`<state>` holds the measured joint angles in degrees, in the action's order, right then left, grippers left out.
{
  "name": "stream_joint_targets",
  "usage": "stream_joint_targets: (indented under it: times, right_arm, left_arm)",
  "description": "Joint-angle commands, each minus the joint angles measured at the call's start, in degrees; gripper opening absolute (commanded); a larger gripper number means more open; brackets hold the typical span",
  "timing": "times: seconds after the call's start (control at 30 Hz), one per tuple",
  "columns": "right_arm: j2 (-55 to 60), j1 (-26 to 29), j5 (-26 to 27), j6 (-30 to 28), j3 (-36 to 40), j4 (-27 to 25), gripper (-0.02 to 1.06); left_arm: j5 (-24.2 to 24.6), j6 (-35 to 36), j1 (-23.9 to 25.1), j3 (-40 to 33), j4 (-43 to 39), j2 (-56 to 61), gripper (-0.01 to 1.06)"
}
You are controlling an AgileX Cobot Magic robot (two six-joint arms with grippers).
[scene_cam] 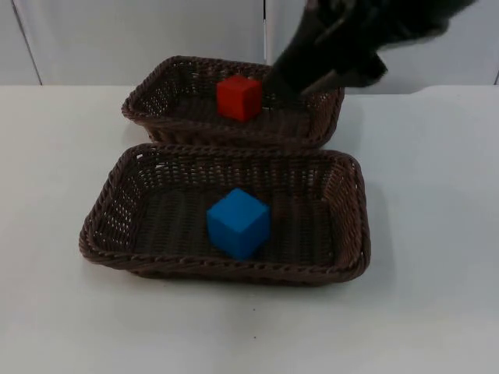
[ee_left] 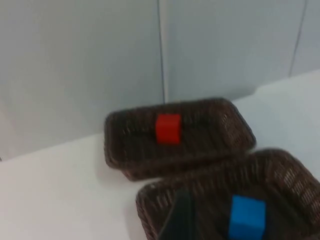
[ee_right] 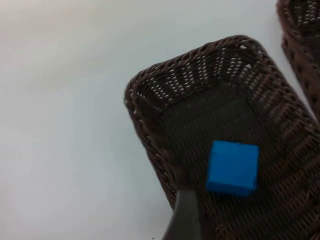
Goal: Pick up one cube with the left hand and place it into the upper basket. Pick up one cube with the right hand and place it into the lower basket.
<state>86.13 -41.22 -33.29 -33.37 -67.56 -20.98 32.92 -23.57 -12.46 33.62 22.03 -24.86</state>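
A red cube point(scene_cam: 238, 97) rests in the upper wicker basket point(scene_cam: 168, 78), near its middle. A blue cube point(scene_cam: 238, 222) lies in the lower basket point(scene_cam: 117, 206), slightly tilted. My right gripper point(scene_cam: 316, 74) hangs blurred over the right end of the upper basket, above and to the right of the red cube, holding nothing I can see. Its wrist view looks down on the blue cube point(ee_right: 232, 167) inside the lower basket point(ee_right: 150, 95). My left gripper point(ee_left: 181, 222) is held back from both baskets; its wrist view takes in the red cube point(ee_left: 168, 128) and the blue cube point(ee_left: 246, 217).
The white table point(scene_cam: 437, 234) surrounds the two baskets, which sit close together, one behind the other. A grey partition wall point(scene_cam: 140, 39) closes the table's far edge just behind the upper basket.
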Motion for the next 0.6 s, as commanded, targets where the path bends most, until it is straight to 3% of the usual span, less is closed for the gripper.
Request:
stream_joint_targets:
  times: [0.0,0.57]
  right_arm:
    - [-2.7,-0.2,4.0,0.6,3.2,-0.4,0.64]
    - [-20.7,-0.2,8.3,2.6,18.9,-0.4,0.64]
  left_arm:
    - [2.5,0.3,-0.1,-0.3,-0.5,1.2,0.72]
    - [13.1,3.1,-0.1,-0.3,-1.5,10.6,0.72]
